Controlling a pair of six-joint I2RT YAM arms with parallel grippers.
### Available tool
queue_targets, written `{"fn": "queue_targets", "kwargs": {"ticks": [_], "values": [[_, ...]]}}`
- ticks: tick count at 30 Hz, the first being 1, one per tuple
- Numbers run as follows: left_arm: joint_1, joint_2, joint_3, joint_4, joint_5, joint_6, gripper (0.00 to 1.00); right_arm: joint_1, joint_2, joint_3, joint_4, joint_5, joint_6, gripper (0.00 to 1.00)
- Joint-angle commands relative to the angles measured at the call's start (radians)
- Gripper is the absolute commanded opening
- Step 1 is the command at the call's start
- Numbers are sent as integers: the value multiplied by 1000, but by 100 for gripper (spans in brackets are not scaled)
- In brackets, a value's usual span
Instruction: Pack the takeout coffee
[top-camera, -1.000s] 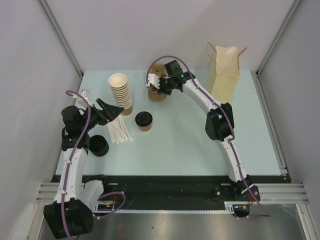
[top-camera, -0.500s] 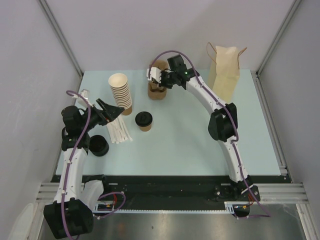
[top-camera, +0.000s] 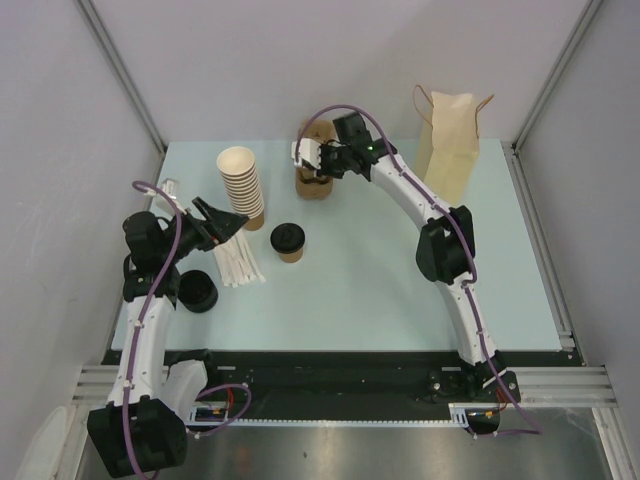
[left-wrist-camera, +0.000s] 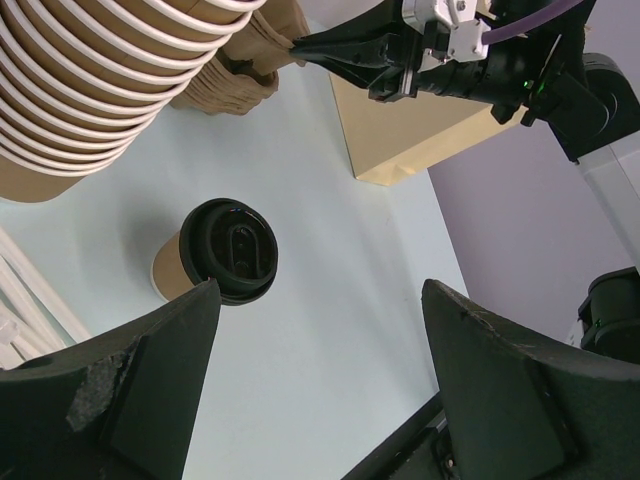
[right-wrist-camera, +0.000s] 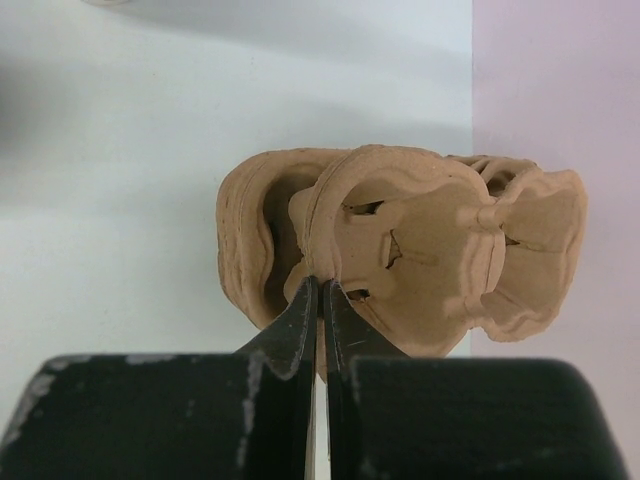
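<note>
The takeout coffee, a small brown cup with a black lid, stands upright mid-table; it also shows in the left wrist view. My left gripper is open and empty, left of the coffee, and the cup lies ahead of its jaws. My right gripper is at the far side, shut on the rim of a brown moulded pulp cup carrier. It holds that carrier just above a stack of like carriers.
A tall stack of lidless brown cups stands left of the carriers. White wrapped sticks lie beside my left gripper. A pile of black lids sits near the left edge. A brown paper bag stands at the far right.
My right gripper has moved up and a little toward the far side with the top carrier pinched in it. The left arm and the coffee have not moved.
</note>
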Motion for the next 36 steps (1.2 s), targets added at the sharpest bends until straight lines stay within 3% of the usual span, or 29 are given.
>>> {"fn": "queue_targets", "kwargs": {"ticks": [1, 12, 26, 36], "values": [[10, -15, 5, 26, 17, 27, 88, 7, -55, -15, 94, 11, -6, 0], [10, -13, 2, 38, 18, 20, 87, 33, -67, -62, 62, 34, -53, 0], [10, -12, 3, 29, 18, 34, 87, 71, -205, -352, 473, 178, -93, 0], [10, -4, 5, 34, 18, 32, 87, 80, -187, -389, 481, 197, -101, 0]]}}
